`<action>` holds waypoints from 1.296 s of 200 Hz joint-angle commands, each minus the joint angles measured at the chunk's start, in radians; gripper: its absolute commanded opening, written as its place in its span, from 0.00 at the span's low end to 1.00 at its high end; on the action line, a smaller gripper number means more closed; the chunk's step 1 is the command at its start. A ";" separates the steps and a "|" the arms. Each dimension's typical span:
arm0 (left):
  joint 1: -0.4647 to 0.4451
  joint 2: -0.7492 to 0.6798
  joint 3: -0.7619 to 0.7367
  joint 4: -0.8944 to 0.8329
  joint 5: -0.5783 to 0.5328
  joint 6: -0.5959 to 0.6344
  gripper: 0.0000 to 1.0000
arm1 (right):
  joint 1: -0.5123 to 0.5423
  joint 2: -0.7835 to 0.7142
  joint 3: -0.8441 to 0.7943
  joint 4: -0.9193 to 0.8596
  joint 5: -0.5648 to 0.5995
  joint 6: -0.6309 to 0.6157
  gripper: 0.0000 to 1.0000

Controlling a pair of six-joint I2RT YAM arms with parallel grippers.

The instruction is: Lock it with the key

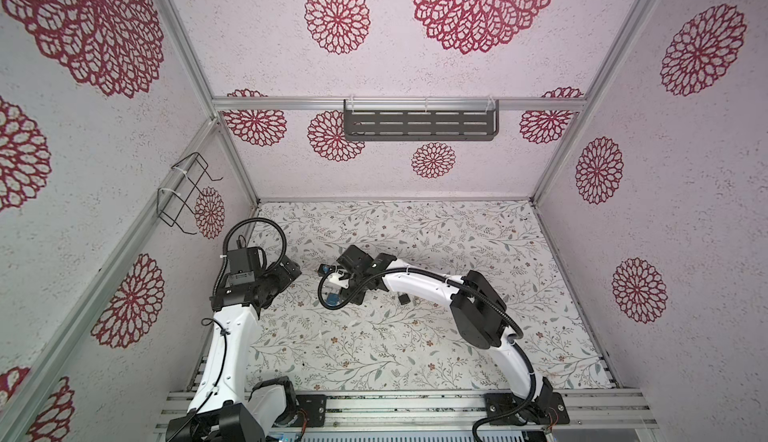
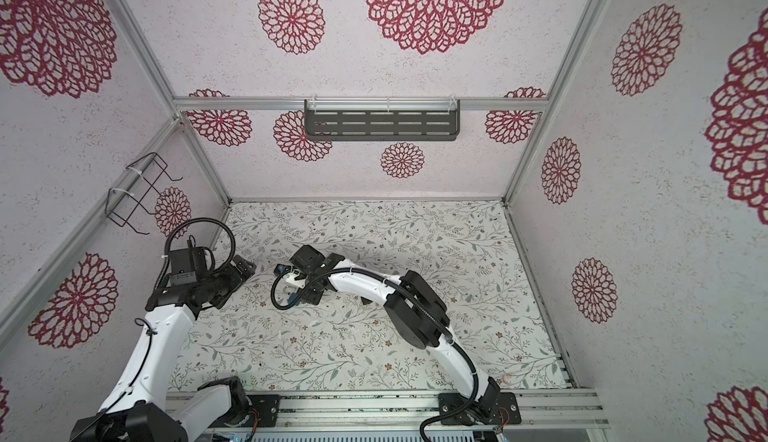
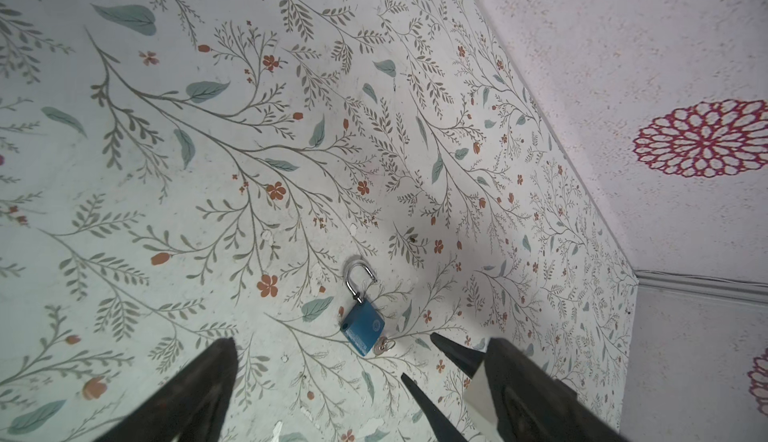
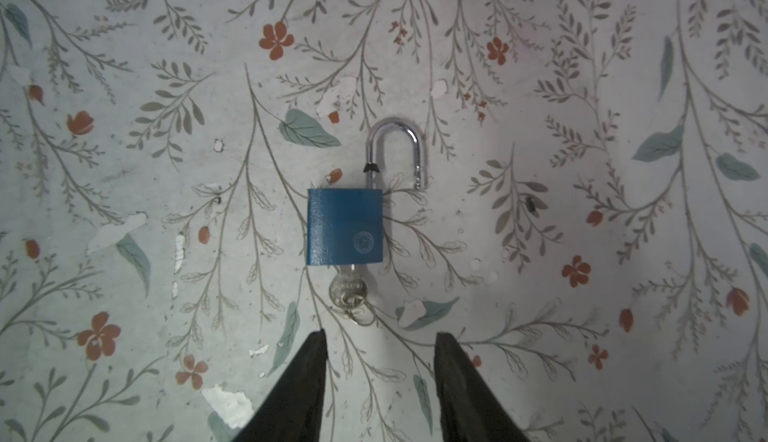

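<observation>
The blue padlock (image 4: pixel 345 228) is seen lying flat on the floral table cover (image 4: pixel 124 161). Its shackle (image 4: pixel 397 149) is swung open and the key (image 4: pixel 348 290) is seated in its bottom end. The right gripper (image 4: pixel 380 336) is held spread and empty just short of the key's head, with no contact made. The left gripper (image 3: pixel 361 341) is spread wide with nothing gripped, near the padlock but apart from it.

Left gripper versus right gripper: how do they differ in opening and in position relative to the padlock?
The left gripper has its jaws spread wide; the right gripper has them narrower. The right gripper hangs close to the padlock, lined up with its key; the left gripper stands off to the side. Both are open and hold nothing.
</observation>
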 commanded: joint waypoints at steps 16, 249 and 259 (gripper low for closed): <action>0.023 0.025 -0.008 0.040 0.062 0.027 0.97 | 0.018 0.052 0.114 -0.070 -0.050 -0.031 0.48; 0.027 0.046 -0.026 0.067 0.130 0.065 0.97 | 0.018 0.211 0.283 -0.077 -0.059 0.057 0.51; 0.027 0.046 -0.028 0.068 0.133 0.065 0.97 | 0.018 0.212 0.282 -0.075 -0.059 0.062 0.51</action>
